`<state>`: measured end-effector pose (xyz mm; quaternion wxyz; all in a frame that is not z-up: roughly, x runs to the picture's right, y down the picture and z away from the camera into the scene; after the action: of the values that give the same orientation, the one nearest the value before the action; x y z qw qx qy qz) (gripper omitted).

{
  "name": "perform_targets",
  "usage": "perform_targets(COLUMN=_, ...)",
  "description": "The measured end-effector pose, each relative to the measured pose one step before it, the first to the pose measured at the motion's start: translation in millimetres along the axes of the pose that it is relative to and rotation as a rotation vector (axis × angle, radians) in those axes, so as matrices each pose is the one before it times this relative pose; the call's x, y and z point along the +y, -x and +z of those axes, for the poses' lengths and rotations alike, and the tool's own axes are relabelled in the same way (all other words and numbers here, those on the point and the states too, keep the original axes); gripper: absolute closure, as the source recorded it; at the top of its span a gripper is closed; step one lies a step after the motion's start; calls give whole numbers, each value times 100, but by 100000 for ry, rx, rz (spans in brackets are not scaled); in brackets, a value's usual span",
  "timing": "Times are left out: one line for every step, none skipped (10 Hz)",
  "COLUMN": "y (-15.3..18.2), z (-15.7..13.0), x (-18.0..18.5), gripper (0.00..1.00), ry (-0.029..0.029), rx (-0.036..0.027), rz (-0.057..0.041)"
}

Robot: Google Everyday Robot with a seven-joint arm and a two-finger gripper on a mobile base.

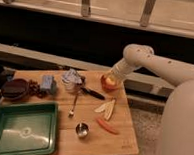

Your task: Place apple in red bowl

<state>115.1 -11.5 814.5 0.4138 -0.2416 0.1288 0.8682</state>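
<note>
The red bowl stands near the far right edge of the wooden table. The yellow-orange apple with its reddish blush shows at the bowl, seemingly inside it, though I cannot tell whether it rests there or hangs just above. My gripper hangs from the white arm that reaches in from the right, and sits directly over the apple, touching or nearly touching it.
Pale wedge slices and a carrot lie in front of the bowl. A black-handled utensil, a spoon, a metal cup, a green tray, dark brown stacked bowls, a blue object and a crumpled packet lie to the left.
</note>
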Motion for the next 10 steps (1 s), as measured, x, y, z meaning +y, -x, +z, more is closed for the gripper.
perform_targets(y=-12, z=193, x=92, gripper=100, ry=791, rx=179, rz=169)
perform_targets(y=532, z=510, x=-414, gripper=100, ry=1563, rx=-162, rz=2376)
perform_targets(y=1167, z=502, x=-232, gripper=100, ry=1423, rx=-614, rz=2260)
perform_targets(y=1073, z=520, x=419, gripper=100, ry=1459, rx=-472, rz=701)
perform_targets(y=1026, z=476, x=727, gripper=100, ry=1493, rx=-628, rz=310)
perform_targets(y=986, z=735, x=1087, gripper=100, ry=2185, rx=-799, rz=245)
perform_targets(y=265, z=448, x=368, gripper=100, ry=862, rx=-170, rz=109)
perform_targets(y=326, z=576, x=253, gripper=98, ry=302, rx=-167, rz=120)
perform_targets(y=176, z=1005, x=183, gripper=91, ry=-577, rx=69, rz=263)
perform_targets(y=471, z=950, x=-351, gripper=79, ry=-952, rx=-236, rz=1768)
